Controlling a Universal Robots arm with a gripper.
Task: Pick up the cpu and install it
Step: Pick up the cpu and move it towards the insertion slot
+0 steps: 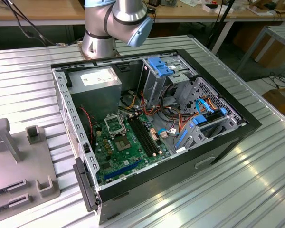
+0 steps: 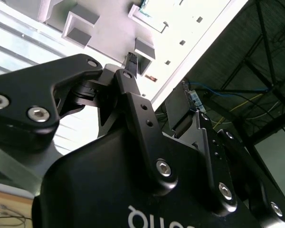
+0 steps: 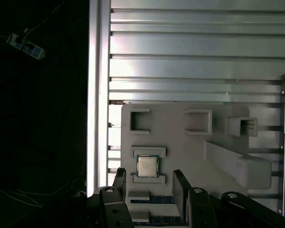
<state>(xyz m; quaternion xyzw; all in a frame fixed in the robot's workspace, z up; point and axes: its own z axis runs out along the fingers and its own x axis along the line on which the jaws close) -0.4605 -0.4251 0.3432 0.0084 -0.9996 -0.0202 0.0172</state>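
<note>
The cpu (image 3: 147, 166), a small square chip with a silvery top, lies flat in a shallow holder on the grey fixture tray (image 3: 180, 142). My gripper (image 3: 150, 184) hangs above the tray and is open, with its two black fingers (image 3: 119, 183) well apart and nothing between them. In the first wrist view the cpu lies just beyond the fingertips, in line with the gap between them. The second wrist view also has the gripper (image 2: 156, 83) open over the pale tray. The black-framed socket (image 1: 115, 124) sits on the green board (image 1: 133, 152) inside the open computer case (image 1: 218, 142).
The tray (image 1: 19, 161) lies on the ribbed metal table (image 1: 256, 190) at the exterior view's left, beside the case. It carries raised blocks and a tall post (image 1: 2, 135). The table's edge (image 3: 92, 95) runs close past the tray, with dark floor beyond. Cables and blue brackets (image 1: 161, 66) crowd the case.
</note>
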